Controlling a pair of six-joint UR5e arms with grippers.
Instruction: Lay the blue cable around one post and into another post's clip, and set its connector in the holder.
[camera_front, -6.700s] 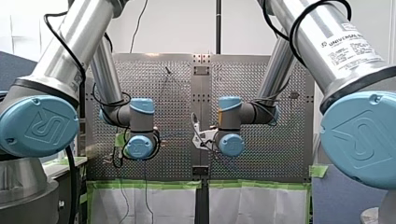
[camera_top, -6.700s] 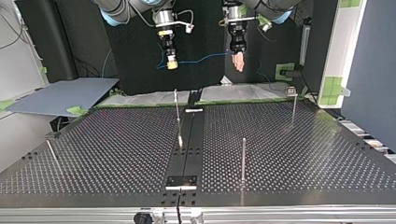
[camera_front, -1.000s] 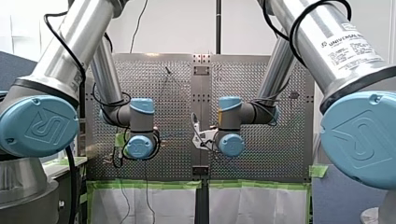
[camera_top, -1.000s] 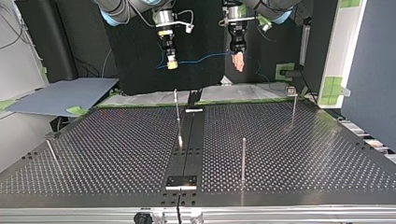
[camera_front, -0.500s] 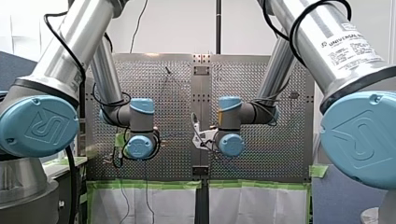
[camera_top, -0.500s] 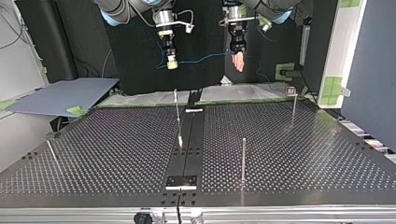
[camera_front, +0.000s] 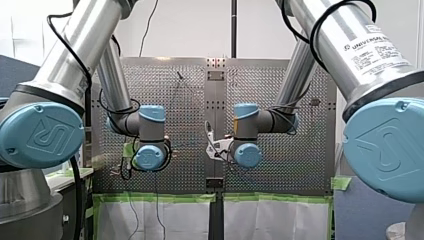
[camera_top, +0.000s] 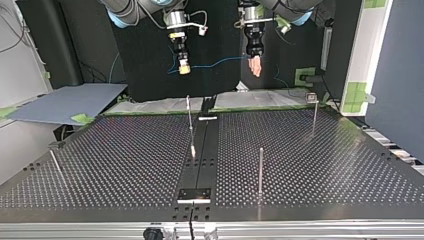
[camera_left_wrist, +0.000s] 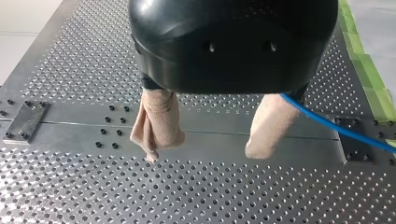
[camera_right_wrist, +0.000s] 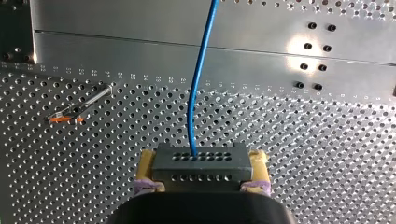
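Right gripper (camera_right_wrist: 203, 164) is pinching the connector (camera_right_wrist: 187, 173) square between its yellow pads. The blue cable (camera_right_wrist: 200, 79) leaves the connector's face straight ahead, with no visible kink.

Left gripper (camera_left_wrist: 203, 151) is spread, nothing between the beige fingers (camera_left_wrist: 268, 123). The cable only runs past the outside of one finger; can't tell if it touches.

In the top view both grippers hang high over the far side of the table (camera_top: 310, 165). The cable is slung between them in a shallow sag, well clear of every post.

Risks, my read:
- Left has no grip, so that end is uncontrolled. A right-arm move could drag the cable off the finger. The loose span could then snag a bare post (camera_top: 260, 170) or miss the post with the orange clip (camera_right_wrist: 80, 111).
- If left closes without re-centring, the pads shut on air.
- Pulling taut around a post loads the connector. It could twist in the pads and miss the holder.
- Can't pick out the holder with certainty.
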